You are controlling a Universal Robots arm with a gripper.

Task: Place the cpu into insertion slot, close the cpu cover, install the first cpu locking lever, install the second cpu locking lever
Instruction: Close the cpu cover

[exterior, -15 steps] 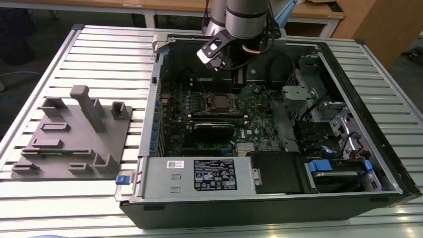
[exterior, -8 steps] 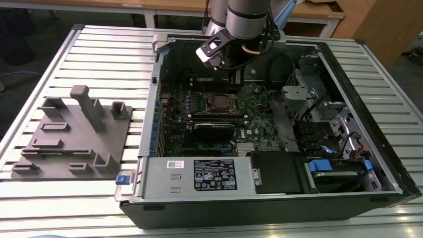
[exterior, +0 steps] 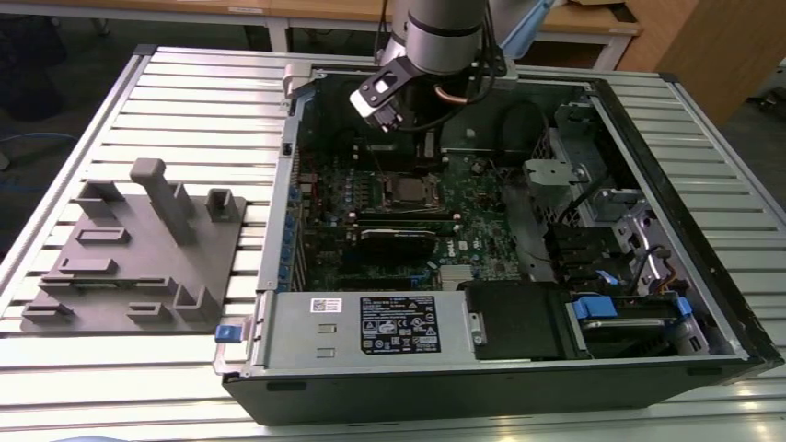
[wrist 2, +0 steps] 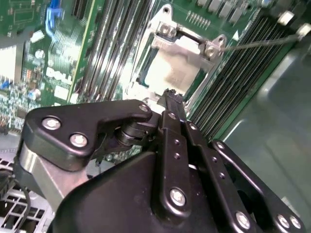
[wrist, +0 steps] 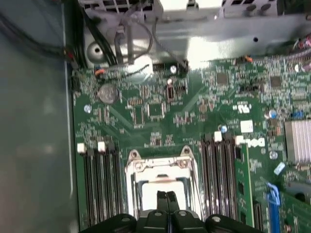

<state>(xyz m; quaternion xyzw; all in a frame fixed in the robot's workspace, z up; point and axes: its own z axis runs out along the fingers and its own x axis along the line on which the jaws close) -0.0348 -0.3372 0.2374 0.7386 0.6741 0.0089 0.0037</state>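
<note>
Ribbed white surface [exterior: 184,87] holds open computer case [exterior: 491,401]; wooden desks [exterior: 319,9] behind. Grey arm [exterior: 436,37] points down, black fingers [wrist: 166,199] pressed together, empty, over silver-rimmed insertion slot [exterior: 410,191].

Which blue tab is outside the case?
The blue tab at the power supply's corner, on the exterior view's left; the other tab sits inside the case.

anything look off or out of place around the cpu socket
One thing: in the second wrist view a thin grey metal rod juts from the square silvery frame plate out across the black memory slots, not lying along it. Probably an unlatched lever. Nothing looks damaged.
</note>
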